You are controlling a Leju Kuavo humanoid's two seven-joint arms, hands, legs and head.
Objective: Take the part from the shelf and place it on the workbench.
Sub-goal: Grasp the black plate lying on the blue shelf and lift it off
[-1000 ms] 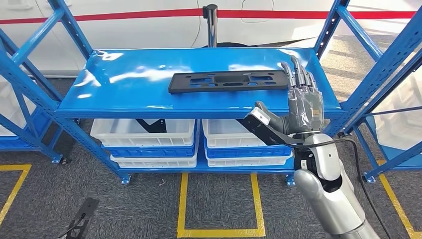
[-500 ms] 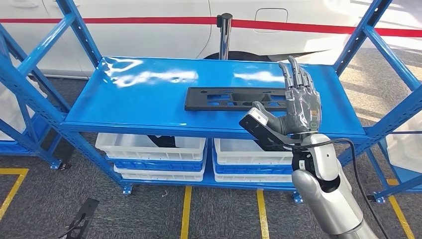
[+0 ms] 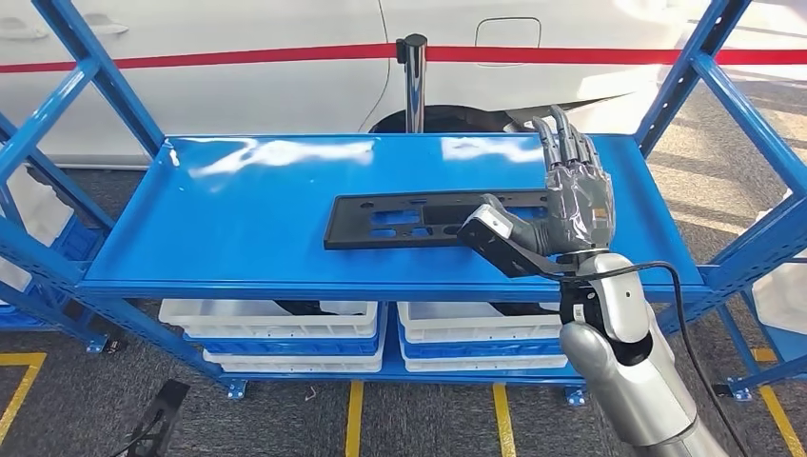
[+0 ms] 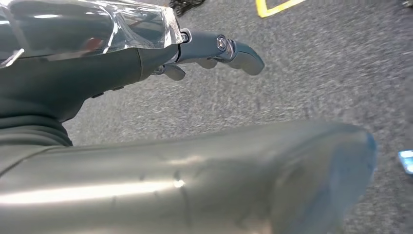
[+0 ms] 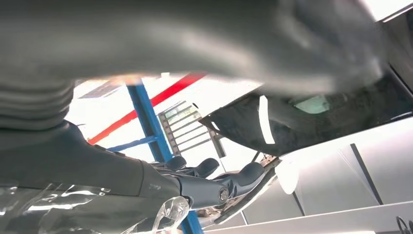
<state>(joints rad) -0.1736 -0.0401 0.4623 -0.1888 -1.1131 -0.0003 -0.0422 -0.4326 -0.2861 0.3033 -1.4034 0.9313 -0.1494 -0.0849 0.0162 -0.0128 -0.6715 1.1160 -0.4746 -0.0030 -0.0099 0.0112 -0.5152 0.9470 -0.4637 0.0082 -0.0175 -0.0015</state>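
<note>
1. A humanoid robot's right hand (image 3: 571, 205) is raised at the right end of a flat black part (image 3: 428, 219), which lies on the top deck of a blue steel shelf (image 3: 238, 219). The fingers stand upright and spread, the thumb reaches toward the part's near edge, and nothing is held.

2. The part rests flat, slightly askew, with its right end hidden behind the hand. Whether a finger touches it cannot be told from the head view.

3. The left hand (image 4: 214, 48) hangs over grey floor in its wrist view, fingers loosely extended with nothing between them.

4. White bins (image 3: 276, 333) sit on the lower level, and a white car stands behind a red barrier tape beyond the shelf.

5. Risk ahead: the part is thin, long and lying flush on slick painted steel. A grip taken at one end alone could let it pivot, sag or slide away, and a closing thumb may push it across the shelf instead of getting under it.
</note>
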